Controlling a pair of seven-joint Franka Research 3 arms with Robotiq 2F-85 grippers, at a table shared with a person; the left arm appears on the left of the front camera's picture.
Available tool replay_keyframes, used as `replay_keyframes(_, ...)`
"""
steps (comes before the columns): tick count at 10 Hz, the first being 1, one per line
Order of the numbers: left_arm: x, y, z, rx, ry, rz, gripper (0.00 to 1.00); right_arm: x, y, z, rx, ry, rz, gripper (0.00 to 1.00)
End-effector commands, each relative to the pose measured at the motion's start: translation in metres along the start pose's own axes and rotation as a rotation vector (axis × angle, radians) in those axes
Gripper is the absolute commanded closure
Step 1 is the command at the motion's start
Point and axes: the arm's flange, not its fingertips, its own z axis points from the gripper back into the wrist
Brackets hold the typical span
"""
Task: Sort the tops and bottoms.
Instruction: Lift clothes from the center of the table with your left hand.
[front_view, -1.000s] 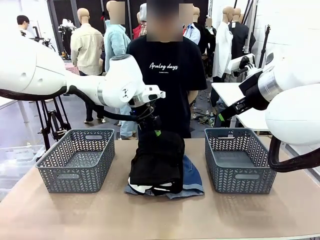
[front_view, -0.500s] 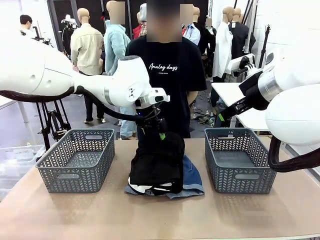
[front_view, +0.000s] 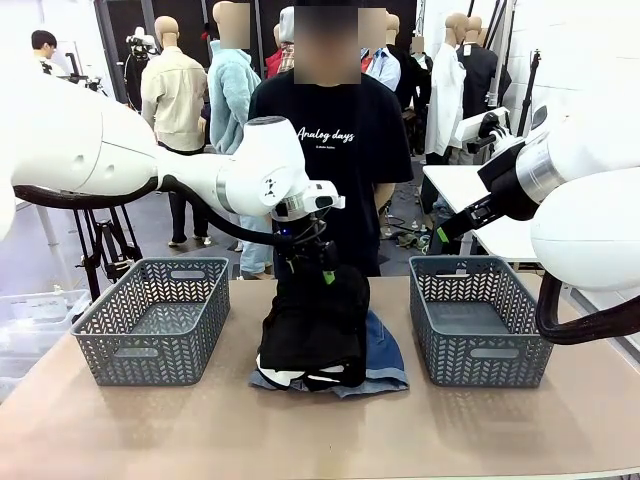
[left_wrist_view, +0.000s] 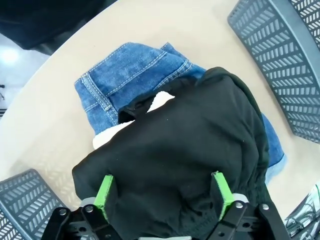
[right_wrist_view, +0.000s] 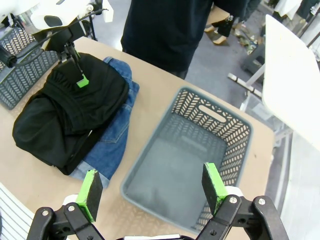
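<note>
A heap of black tops (front_view: 315, 325) lies mid-table on top of the blue denim bottoms (front_view: 386, 352). My left gripper (front_view: 318, 268) is at the heap's far edge, pointing down into it. In the left wrist view the left gripper (left_wrist_view: 162, 177) is open, its green pads (left_wrist_view: 105, 192) standing on either side of the black fabric (left_wrist_view: 190, 145), with denim (left_wrist_view: 130, 75) beyond it. My right gripper (front_view: 440, 235) hangs high at the right. It is open (right_wrist_view: 150, 170) with nothing between its fingers, above the right basket (right_wrist_view: 227, 125). The tops (right_wrist_view: 70, 110) and bottoms (right_wrist_view: 112, 135) lie off to its left.
Two grey lattice baskets stand on the table, one at the left (front_view: 155, 315) and one at the right (front_view: 475, 315), both without clothes in them. A person in a black printed T-shirt (front_view: 335, 140) stands at the far edge, right behind the heap. Bare tabletop (front_view: 300, 430) runs along the front.
My left gripper has shifted right and a little lower, down onto the far edge of the black heap. The right arm and the clothes have stayed put.
</note>
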Motion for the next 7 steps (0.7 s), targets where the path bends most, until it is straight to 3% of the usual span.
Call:
replay_keyframes(1,0.0049,0.0004,-0.001,-0.023,0.039,0.052,0.31,0.0003,0.0005,-0.0015,-0.001,-0.004,0.005,0.0)
replay_keyframes(4,0.0075,0.0009,0.0005,-0.019,0.057,0.067,0.86,0.0003,0.0005,-0.0015,-0.001,-0.004,0.005,0.0)
replay_keyframes(5,0.0075,0.0009,0.0012,-0.021,0.06,0.073,1.0,0.0003,0.0005,-0.0015,-0.001,-0.004,0.005,0.0)
replay_keyframes(7,0.0075,0.0029,0.0,-0.028,0.077,0.098,1.0,0.0003,0.0005,-0.0015,-0.001,-0.004,0.005,0.0)
